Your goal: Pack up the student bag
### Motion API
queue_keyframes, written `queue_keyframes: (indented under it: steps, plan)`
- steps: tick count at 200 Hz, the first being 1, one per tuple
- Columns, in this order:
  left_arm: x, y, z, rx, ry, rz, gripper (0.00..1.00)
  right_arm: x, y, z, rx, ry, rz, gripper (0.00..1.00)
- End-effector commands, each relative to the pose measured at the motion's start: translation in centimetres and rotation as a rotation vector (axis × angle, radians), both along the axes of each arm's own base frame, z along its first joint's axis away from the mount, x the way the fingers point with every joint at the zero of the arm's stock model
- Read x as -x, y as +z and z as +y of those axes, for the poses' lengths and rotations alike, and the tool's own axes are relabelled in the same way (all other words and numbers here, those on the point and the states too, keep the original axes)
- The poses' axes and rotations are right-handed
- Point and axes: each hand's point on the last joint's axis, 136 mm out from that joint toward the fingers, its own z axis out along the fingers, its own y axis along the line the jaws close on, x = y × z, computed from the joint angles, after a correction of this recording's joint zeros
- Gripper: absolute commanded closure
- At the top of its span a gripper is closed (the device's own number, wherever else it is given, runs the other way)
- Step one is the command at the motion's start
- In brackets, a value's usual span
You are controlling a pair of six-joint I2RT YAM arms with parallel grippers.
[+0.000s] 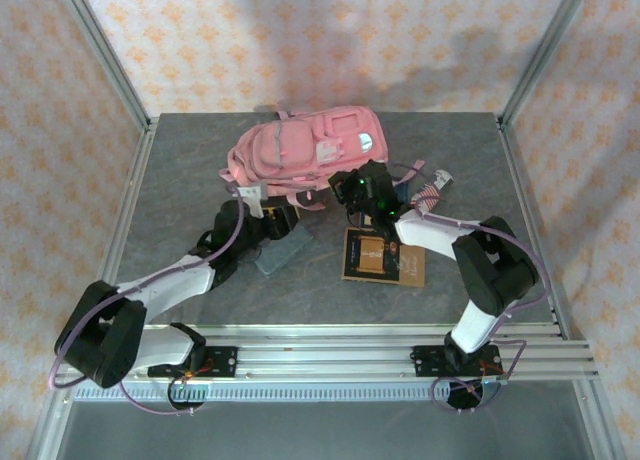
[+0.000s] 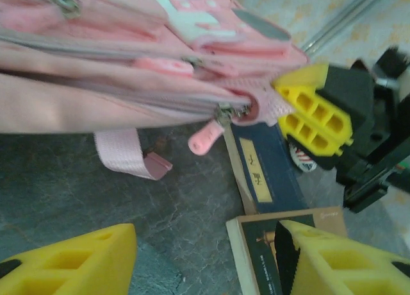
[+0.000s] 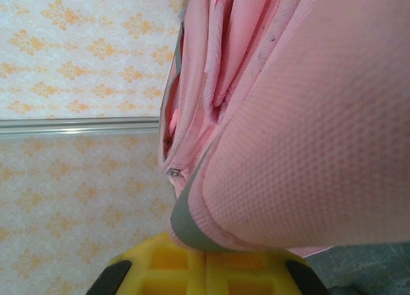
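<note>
1. The student bag (image 1: 300,150) lies on its side at the far middle of the table (image 1: 180,270), zip seemingly closed.
2. Right gripper (image 2: 282,99) pinches the bag's end fabric; left gripper (image 2: 206,234) is spread and empty, near the zip pull.
3. Risk: that thin pinch may slip if the bag is tugged, and the bag would sag shut.

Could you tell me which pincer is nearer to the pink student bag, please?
Right. The right pincer is clamped on the student bag's corner fabric; the left pincer stands open just short of it, not touching.
</note>
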Motion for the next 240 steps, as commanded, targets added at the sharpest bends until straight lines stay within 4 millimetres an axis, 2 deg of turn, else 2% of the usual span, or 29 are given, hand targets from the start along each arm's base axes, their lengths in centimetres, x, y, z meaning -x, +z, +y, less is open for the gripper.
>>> queue_keyframes:
  steps: [1, 18, 62, 100, 137, 160, 199, 222, 240]
  plan:
    - [-1.0, 0.9, -1.3, -0.09, 0.008, -0.136, 0.4, -0.7, 6.7, 0.8, -0.107, -0.004, -0.152, 1.0]
    - [-1.4, 0.5, -1.7, -0.136, 0.039, -0.179, 0.41, -0.6, 6.9, 0.8, -0.11, -0.001, -0.154, 1.0]
    - [-2.6, 0.8, -2.0, -0.271, 0.126, -0.31, 0.41, -0.4, 7.2, 0.9, -0.113, 0.005, -0.163, 1.0]
    - [-4.7, -1.4, -3.1, -0.397, 0.104, -0.286, 0.41, -0.3, 7.5, 0.9, -0.124, 0.009, -0.172, 1.0]
    - [-5.7, -1.6, -3.5, -0.394, 0.125, -0.34, 0.4, -0.1, 7.8, 0.9, -0.126, 0.014, -0.178, 1.0]
    - [-7.0, -2.1, -3.4, -0.441, 0.158, -0.324, 0.41, 0.1, 8.0, 1.1, -0.132, 0.024, -0.183, 1.0]
    - [-8.2, -1.6, -4.4, -0.449, 0.15, -0.337, 0.46, 0.5, 7.8, 1.5, -0.13, 0.037, -0.182, 1.0]
    - [-8.1, -0.7, -4.0, -0.429, 0.177, -0.356, 0.46, 0.6, 7.5, 1.4, -0.128, 0.035, -0.177, 1.0]
    - [-8.0, -0.5, -3.7, -0.433, 0.181, -0.366, 0.53, 0.6, 7.3, 1.4, -0.13, 0.038, -0.175, 1.0]
